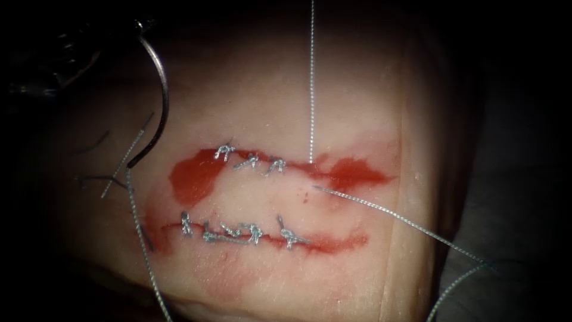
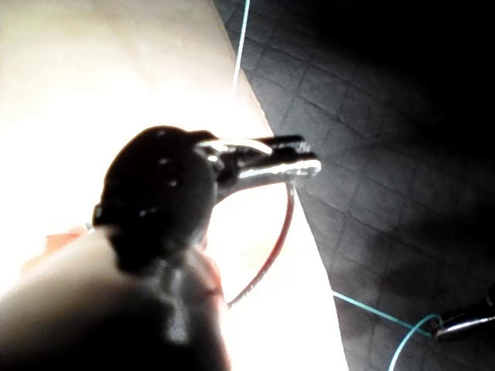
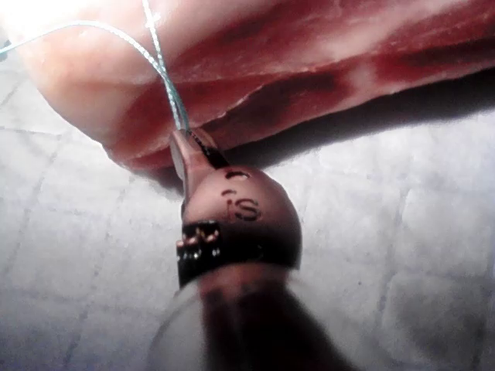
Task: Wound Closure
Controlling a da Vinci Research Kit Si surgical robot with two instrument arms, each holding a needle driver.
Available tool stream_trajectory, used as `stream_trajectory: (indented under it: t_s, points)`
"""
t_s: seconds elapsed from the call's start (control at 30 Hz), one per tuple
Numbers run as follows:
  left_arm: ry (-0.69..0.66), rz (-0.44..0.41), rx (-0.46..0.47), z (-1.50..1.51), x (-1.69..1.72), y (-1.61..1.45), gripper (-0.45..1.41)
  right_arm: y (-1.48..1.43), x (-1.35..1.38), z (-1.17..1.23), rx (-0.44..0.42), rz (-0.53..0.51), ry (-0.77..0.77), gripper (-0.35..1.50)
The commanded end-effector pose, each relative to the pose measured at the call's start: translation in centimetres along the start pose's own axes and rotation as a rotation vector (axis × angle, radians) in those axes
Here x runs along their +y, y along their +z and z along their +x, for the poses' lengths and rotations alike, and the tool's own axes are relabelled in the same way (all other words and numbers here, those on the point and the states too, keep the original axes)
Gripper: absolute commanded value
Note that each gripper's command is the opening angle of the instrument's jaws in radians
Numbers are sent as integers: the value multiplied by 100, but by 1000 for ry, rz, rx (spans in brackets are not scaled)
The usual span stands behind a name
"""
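Both tools (image 2: 298, 158) loaded: needle (image 1: 156, 101), thread (image 3: 166, 81).

Left tool (image 2: 263, 158): a rounded, glossy black wrist housing with small bright specks is seen, tapering into two slim, bright metal jaws. A pale, smooth shaft is joined behind the housing. Right tool (image 3: 189, 151): a dome-shaped wrist body is seen, stamped with "iS" lettering, with a short, narrow, pointed jaw pair at its tip. A dark ribbed collar with small marks is fitted behind the dome, followed by a round shaft.
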State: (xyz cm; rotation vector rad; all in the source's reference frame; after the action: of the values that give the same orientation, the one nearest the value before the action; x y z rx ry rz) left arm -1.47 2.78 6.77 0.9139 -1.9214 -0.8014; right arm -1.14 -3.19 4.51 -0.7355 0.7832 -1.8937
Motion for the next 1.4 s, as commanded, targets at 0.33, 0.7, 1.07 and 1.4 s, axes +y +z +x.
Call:
stream_trajectory:
  t_s: [0.33,0.7,1.07,1.4]
  points:
    - [-3,2,4,4,7,3,-45,-23,-20,34,75,183,34,-35]
    - [-3,1,7,5,7,3,-45,-39,-29,23,52,327,-44,4]
    - [-3,-4,5,4,7,4,-45,-52,18,-95,-155,296,-210,76]
    - [-3,-5,7,4,7,4,-45,13,75,-188,-134,234,-186,68]
